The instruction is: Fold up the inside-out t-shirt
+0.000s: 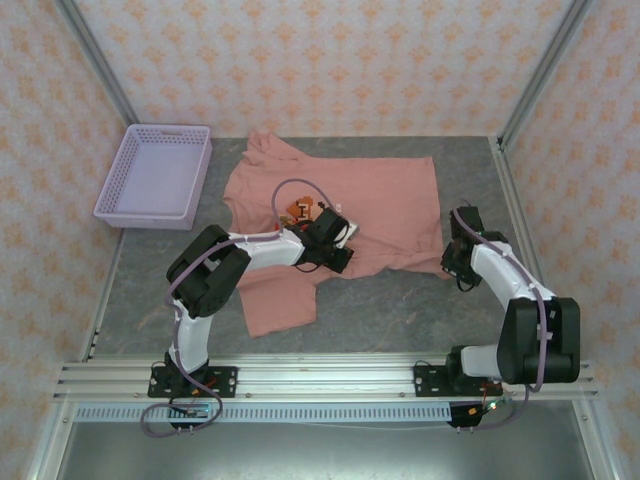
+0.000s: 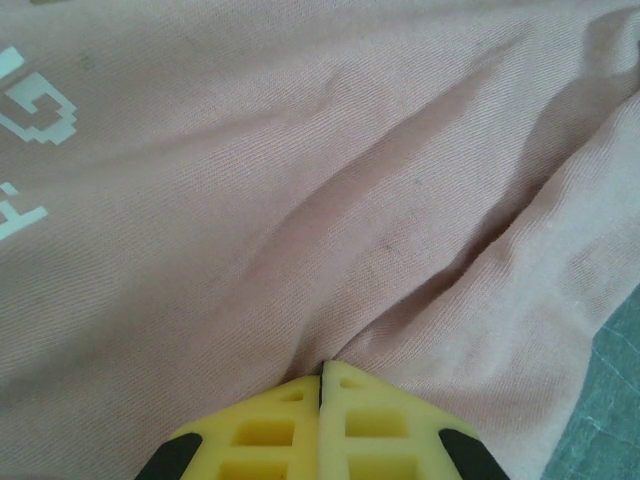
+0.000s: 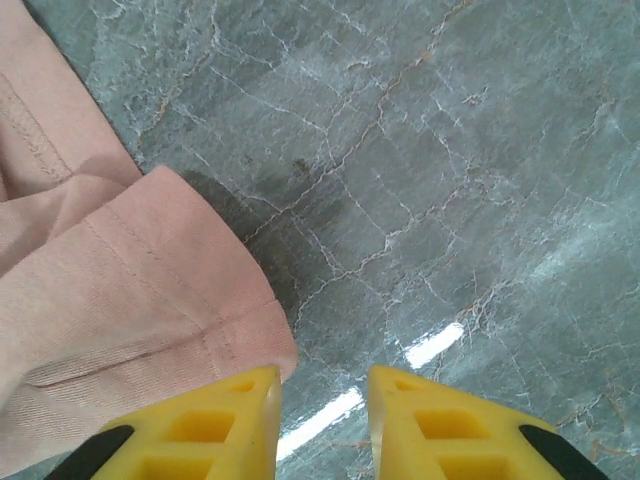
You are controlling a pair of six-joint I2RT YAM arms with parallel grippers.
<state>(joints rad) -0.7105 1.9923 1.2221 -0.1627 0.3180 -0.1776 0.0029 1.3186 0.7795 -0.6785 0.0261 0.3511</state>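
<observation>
Pink t-shirt (image 1: 385,200) pinched by left end effector (image 2: 321,370) | right end effector (image 3: 322,388) parted

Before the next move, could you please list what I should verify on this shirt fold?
1. Left gripper shut on the t-shirt: ok, a ridge of cloth runs into its closed tips.
2. Right gripper holding cloth: not ok, it is open over bare table, with the shirt's corner beside one finger.
3. Shirt lying flat: not ok, it is creased around the left gripper.
4. Basket apart from the shirt: ok.
5. Cloth caught under the left arm: cannot tell.
</observation>
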